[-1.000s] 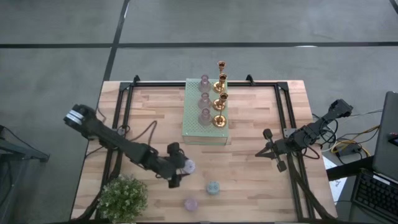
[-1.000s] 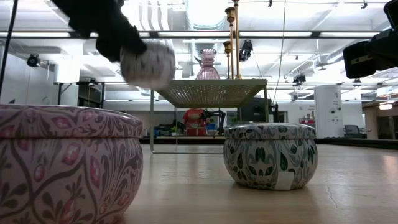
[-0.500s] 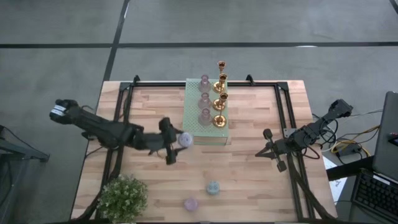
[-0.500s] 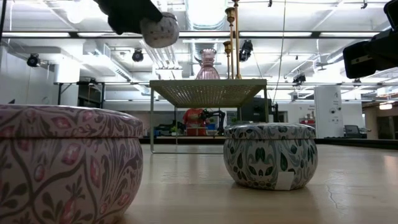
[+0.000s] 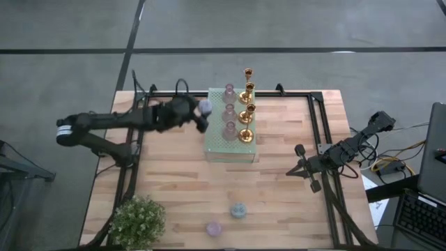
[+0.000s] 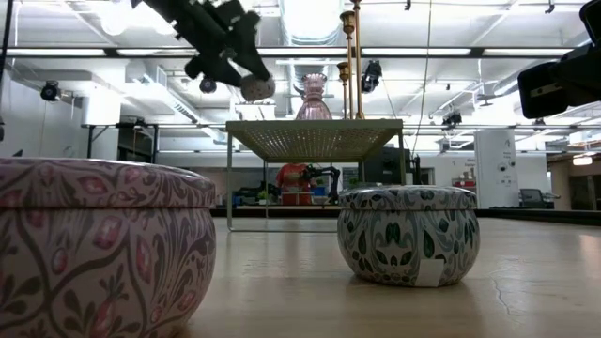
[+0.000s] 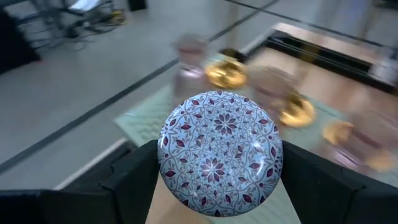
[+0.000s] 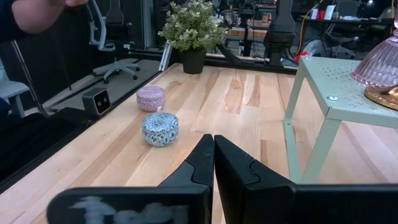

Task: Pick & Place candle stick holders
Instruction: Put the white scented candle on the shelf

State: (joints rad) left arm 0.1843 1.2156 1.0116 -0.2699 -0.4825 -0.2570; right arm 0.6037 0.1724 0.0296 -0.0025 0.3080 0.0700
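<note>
One squat round lilac-patterned candle holder (image 5: 205, 107) pinched in the left gripper (image 5: 200, 113), aloft just beside the pale green perforated rectangular stand (image 5: 217, 143) bearing gold holders (image 5: 246, 115); right gripper (image 5: 300, 166) pressed together, well apart from that stand.

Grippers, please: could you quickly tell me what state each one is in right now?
Left gripper: closed on a round patterned tin, held up beside the green stand.
Right gripper: shut, empty, waiting at the table's right edge.
</note>
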